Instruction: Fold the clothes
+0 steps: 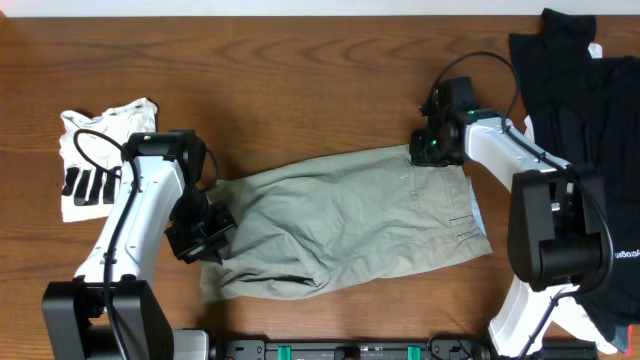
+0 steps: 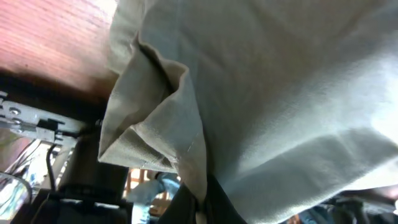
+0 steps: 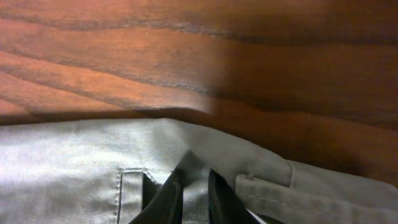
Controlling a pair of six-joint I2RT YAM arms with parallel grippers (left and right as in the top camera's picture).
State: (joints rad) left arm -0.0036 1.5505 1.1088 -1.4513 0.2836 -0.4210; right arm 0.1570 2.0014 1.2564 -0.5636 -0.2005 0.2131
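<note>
The khaki-grey shorts lie spread across the middle of the table, waistband to the right. My left gripper is shut on the shorts' left leg hem; in the left wrist view the fabric hangs bunched from the jaws. My right gripper is nearly shut on the far right corner of the waistband; in the right wrist view its fingers pinch a fold of cloth beside a belt loop.
A small white tee with black bars lies at the left. Black garments are piled at the right edge. Bare wooden table lies behind the shorts.
</note>
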